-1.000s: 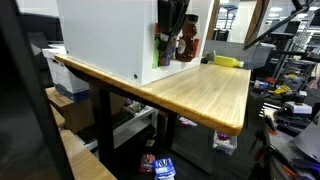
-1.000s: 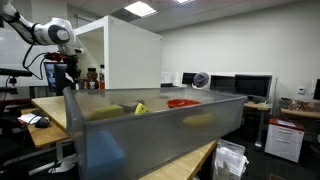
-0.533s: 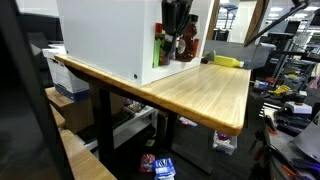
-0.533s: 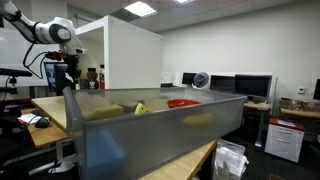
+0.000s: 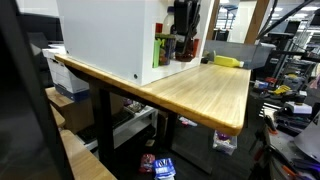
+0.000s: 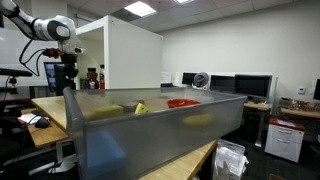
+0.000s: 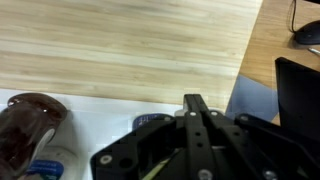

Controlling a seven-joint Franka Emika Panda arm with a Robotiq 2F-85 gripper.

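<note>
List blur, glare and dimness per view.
In an exterior view a dark foreground post is blurred, the white box bright; in an exterior view the ceiling light glares, the near grey bin is soft; in the wrist view the end effector is dark, unsharp.

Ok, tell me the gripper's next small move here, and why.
Probably open the jaws. In the wrist view the gripper looks shut and empty above the white surface, a dark round lid just beside its tips and a red-filled jar further off; shut, it can grip neither.
</note>
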